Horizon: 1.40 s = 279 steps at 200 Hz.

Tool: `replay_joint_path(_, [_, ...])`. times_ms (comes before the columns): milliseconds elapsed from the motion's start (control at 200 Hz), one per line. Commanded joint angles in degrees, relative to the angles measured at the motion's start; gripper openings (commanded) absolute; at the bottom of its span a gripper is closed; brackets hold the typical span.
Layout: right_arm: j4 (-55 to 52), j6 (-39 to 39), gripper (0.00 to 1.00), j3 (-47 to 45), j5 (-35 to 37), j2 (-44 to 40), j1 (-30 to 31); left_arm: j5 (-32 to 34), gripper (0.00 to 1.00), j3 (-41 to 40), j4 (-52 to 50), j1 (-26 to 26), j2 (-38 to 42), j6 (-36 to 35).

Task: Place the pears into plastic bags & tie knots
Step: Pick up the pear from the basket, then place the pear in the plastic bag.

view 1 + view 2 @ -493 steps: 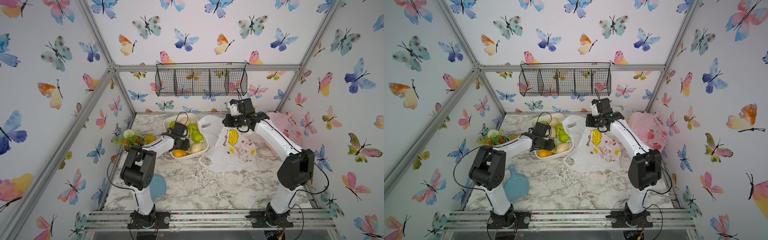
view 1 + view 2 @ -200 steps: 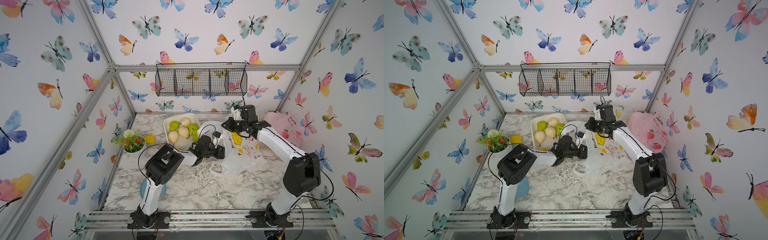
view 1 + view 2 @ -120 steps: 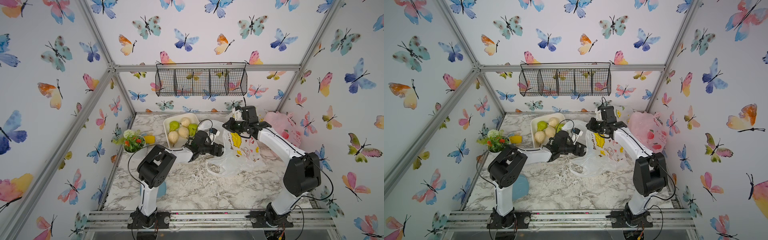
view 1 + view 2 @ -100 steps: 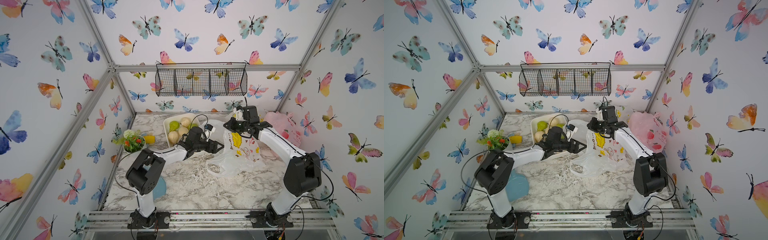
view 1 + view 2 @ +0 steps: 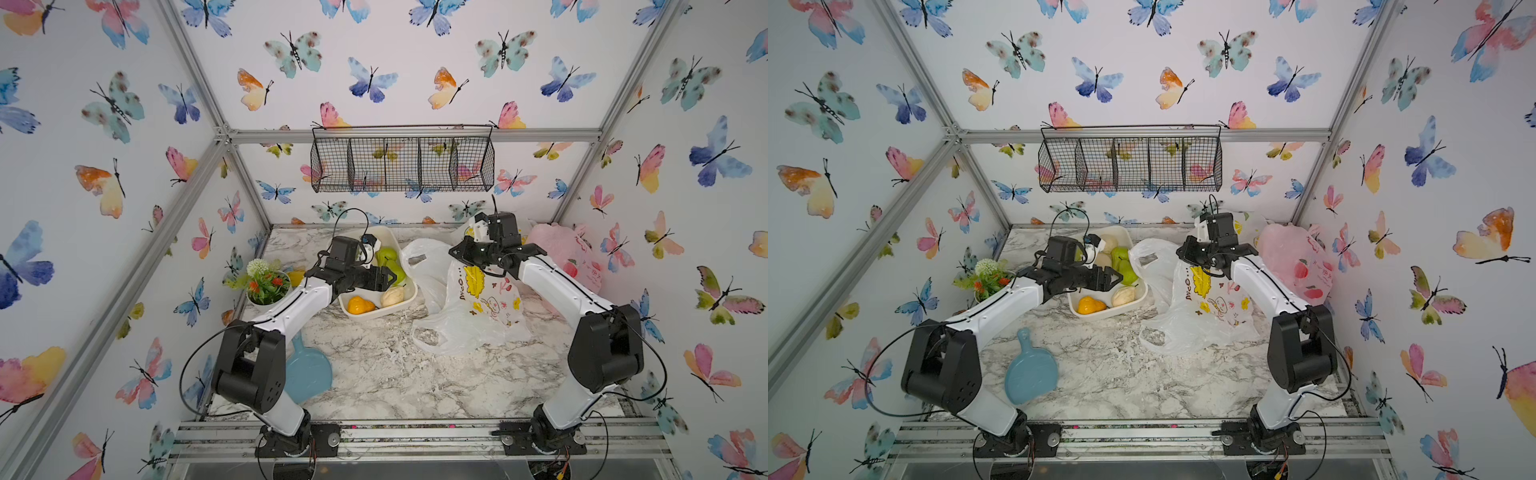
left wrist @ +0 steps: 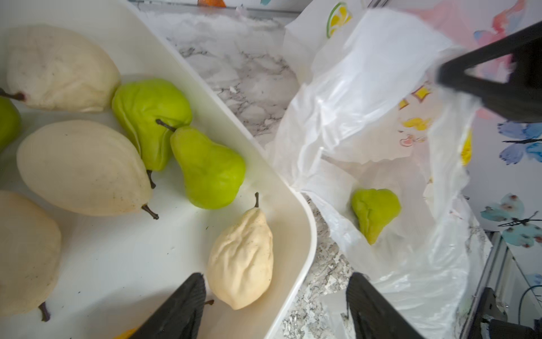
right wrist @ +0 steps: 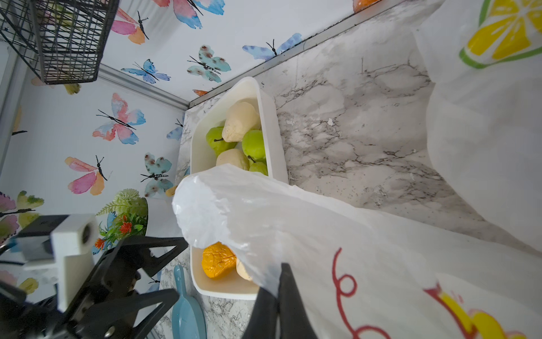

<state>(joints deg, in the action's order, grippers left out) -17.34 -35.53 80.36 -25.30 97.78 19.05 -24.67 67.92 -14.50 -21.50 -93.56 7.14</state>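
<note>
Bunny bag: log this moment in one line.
left gripper open above tray rim | right gripper shut on bunny bag | one green pear inside bag

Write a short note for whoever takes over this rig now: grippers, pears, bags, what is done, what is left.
Left gripper: open, empty, over the tray's corner near the bunny bag.
Right gripper: shut on the bunny bag's rim, holding it up.
Done: one green pear is in the bunny bag.
Tray: three green pears, four cream pears, one orange pear.
Pink bag, lemon bag: at the back right; contents not visible.
To do: bag eight pears, tie knots; no knot visible.
</note>
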Motion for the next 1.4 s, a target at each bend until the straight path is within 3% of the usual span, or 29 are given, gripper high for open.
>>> replay_joint_path(0, [0.98,0.02,0.07,-0.8,-2.23,-1.89,-0.24,3.8,0.77,2.95,-8.68,-0.3,-3.8,-4.3])
replay_joint_path(325, [0.42,0.55,0.07,-1.51,-1.47,-2.41,-0.24,2.7,0.8,6.03,-10.28,-3.43,-12.68,-6.17])
replay_joint_path(415, [0.89,0.33,0.07,-1.93,-1.59,-2.74,-0.24,5.2,0.81,7.27,-10.69,-3.71,-14.92,-6.19])
replay_joint_path(661, [1.7,-0.24,0.07,-3.1,-1.95,-2.78,-0.24,7.22,0.75,12.44,-11.1,-4.82,-20.41,-6.03])
replay_joint_path(781, [1.92,-0.16,0.07,-3.1,-1.68,-2.7,-0.2,6.39,0.74,13.19,-10.03,-5.1,-20.52,-5.65])
replay_joint_path(881, [1.78,-0.11,0.07,-2.94,-1.68,-2.43,-0.24,6.04,0.58,14.91,-12.12,-5.02,-20.52,-5.88])
replay_joint_path(1036, [1.52,0.37,0.07,-2.93,-0.68,-2.77,-0.24,5.0,0.55,15.08,-14.94,-5.01,-12.16,-6.12])
replay_joint_path(1196, [1.78,0.38,0.07,-2.75,-0.65,-2.37,-0.24,-1.61,0.55,13.54,-10.76,-7.76,-5.28,0.12])
replay_joint_path(1316, [2.23,0.07,0.07,-2.75,-0.76,-2.24,-0.24,-9.18,0.54,11.42,-2.78,-10.85,-6.47,7.52])
replay_joint_path(1391, [2.08,-0.07,0.07,-2.44,-1.04,-1.98,-0.2,-10.05,0.5,12.15,1.75,-11.6,-9.63,12.49])
